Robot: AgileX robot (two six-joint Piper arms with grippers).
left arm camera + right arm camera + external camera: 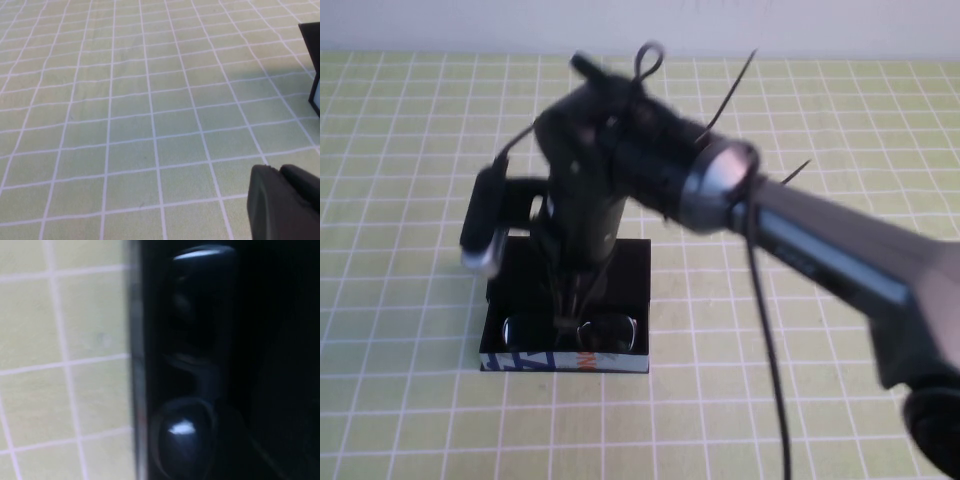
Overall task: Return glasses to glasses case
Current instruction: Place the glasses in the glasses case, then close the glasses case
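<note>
Glossy plastic glasses, matt case

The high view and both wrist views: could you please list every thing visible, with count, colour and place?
glasses: one pair, black frame, lying inside the case at its near side.
glasses case: one, black, open, white printed near side, table centre.
table: one, light green cloth with white grid.
cables: thin, black, along the right arm.
right tool: one, black, above the case, over the glasses.
left tool: one, black, above bare cloth, left of the case.
</note>
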